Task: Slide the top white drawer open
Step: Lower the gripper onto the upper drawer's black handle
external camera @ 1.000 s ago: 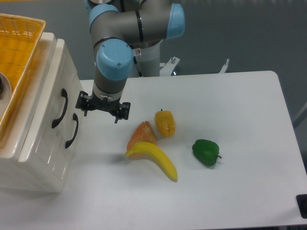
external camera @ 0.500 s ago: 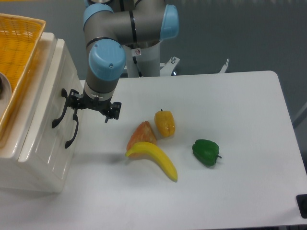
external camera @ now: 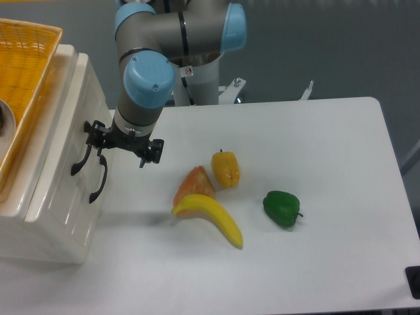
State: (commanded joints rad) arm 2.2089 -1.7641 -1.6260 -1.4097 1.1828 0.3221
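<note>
The top white drawer [external camera: 71, 125] is the upper of two cream-white drawer fronts on the cabinet at the left, and it looks closed. Its curved black handle [external camera: 80, 156] sits just left of the lower drawer's handle [external camera: 98, 180]. My gripper [external camera: 122, 144] is open and empty, right in front of the cabinet face. Its left finger [external camera: 94, 134] is at the upper end of the top drawer's handle; I cannot tell whether it touches. Its right finger [external camera: 149, 151] is over the table.
A yellow wicker basket [external camera: 23, 72] stands on top of the cabinet. On the white table [external camera: 315, 164] lie a yellow banana [external camera: 213, 220], an orange-pink fruit [external camera: 194, 184], a yellow pepper [external camera: 226, 168] and a green pepper [external camera: 282, 208].
My gripper has moved left across the table to the cabinet front, reaching the top drawer's handle. The drawers and the fruit have not moved.
</note>
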